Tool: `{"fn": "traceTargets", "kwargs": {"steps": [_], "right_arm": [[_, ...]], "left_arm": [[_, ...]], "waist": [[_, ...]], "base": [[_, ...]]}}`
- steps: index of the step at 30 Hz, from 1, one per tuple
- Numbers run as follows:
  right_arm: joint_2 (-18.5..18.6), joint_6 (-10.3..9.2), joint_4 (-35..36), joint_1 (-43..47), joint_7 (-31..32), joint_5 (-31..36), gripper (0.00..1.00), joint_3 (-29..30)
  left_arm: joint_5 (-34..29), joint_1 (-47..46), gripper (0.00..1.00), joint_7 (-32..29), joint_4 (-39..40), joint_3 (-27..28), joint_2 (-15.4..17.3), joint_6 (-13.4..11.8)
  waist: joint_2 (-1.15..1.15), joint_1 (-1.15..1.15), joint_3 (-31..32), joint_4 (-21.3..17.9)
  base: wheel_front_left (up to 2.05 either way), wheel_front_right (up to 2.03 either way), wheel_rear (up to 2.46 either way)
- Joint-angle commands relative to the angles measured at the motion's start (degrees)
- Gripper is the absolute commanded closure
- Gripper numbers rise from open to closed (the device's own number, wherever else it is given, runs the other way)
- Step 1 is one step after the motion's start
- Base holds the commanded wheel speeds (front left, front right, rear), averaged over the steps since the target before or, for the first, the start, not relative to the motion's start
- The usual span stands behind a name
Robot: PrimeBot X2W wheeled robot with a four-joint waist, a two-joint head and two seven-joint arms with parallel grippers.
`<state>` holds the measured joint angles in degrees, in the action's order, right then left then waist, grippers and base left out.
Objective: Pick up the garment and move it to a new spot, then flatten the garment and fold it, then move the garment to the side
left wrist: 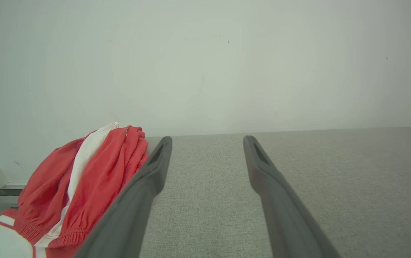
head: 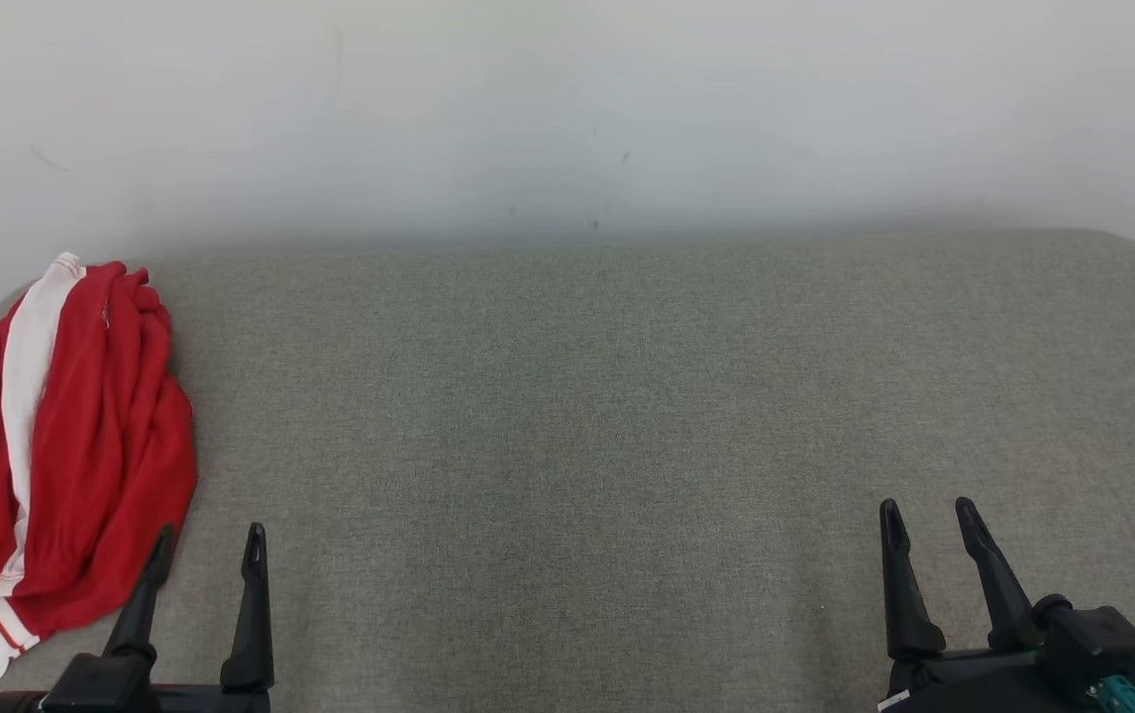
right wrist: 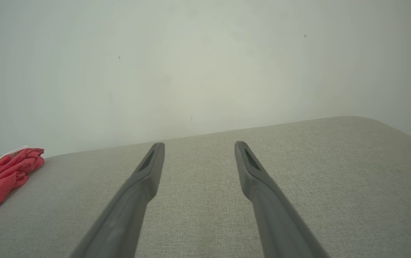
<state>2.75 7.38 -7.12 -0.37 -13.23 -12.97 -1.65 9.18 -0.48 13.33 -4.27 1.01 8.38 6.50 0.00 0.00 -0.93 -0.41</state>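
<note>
The left claw [head: 211, 540] is released, its two dark fingers spread wide with nothing but grey fabric between them. The right claw [head: 927, 510] is also released, with the same bare gap between its fingers. Both point toward the pale wall [head: 567, 119] beyond the counter [head: 577, 446], which is covered in grey woven cloth.

The garment [head: 92, 446], red with a broad white stripe and white trim, lies crumpled in a heap just to the outer left of the left claw, at the counter's left end. Its lower hem reaches well back past the tip of that claw's left finger, toward its base; whether cloth and finger touch I cannot tell. From the right claw the garment is well apart, far off to its left, with a wide stretch of bare counter between.

In the left wrist view the left claw [left wrist: 207, 139] shows the garment [left wrist: 98, 179] bunched beside its left finger, which crosses in front of the folds. In the right wrist view the right claw [right wrist: 199, 144] has only an edge of the garment [right wrist: 1, 172] far to its left.
</note>
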Motion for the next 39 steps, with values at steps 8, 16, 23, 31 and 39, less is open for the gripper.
{"fn": "traceTargets", "kwargs": {"steps": [8, 16, 23, 31, 39], "right_arm": [[0.2, 0.19, 0.3, 0.7, -1.2, 3.8, 0.00, 0.5], [0.2, 0.20, 0.5, 1.2, -2.0, 6.7, 0.00, 1.0], [0.2, 0.20, 0.1, 1.7, -2.1, 6.0, 0.00, 2.0], [0.2, 0.20, -1.1, 1.8, -2.0, 5.2, 0.00, 2.4], [0.2, 0.20, -2.8, 1.5, -2.0, 4.2, 0.00, 2.2]], "left_arm": [[-3.5, 0.7, 0.00, 1.2, -0.2, 0.8, 0.2, -0.1], [-6.7, 1.3, 0.00, 2.0, -2.3, 2.0, 0.3, -1.0], [-5.8, 1.2, 0.00, 1.9, -4.7, 2.4, 0.1, -1.2], [-4.9, 0.6, 0.00, 1.9, -6.0, 2.4, 0.4, -1.4], [-4.3, 0.9, 0.00, 1.6, -5.7, 2.4, 0.6, -1.9]], "waist": [[0.00, 0.00, 0.1, 0.0], [0.00, 0.00, 0.4, 0.2], [0.00, 0.00, 0.7, 0.3], [0.00, 0.00, 1.0, 0.5], [0.00, 0.00, 1.0, 0.5]], "base": [[0.00, 0.00, 0.00], [0.00, 0.00, 0.00], [0.00, 0.00, 0.00], [0.00, 0.00, 0.00], [0.00, 0.00, 0.00]]}}
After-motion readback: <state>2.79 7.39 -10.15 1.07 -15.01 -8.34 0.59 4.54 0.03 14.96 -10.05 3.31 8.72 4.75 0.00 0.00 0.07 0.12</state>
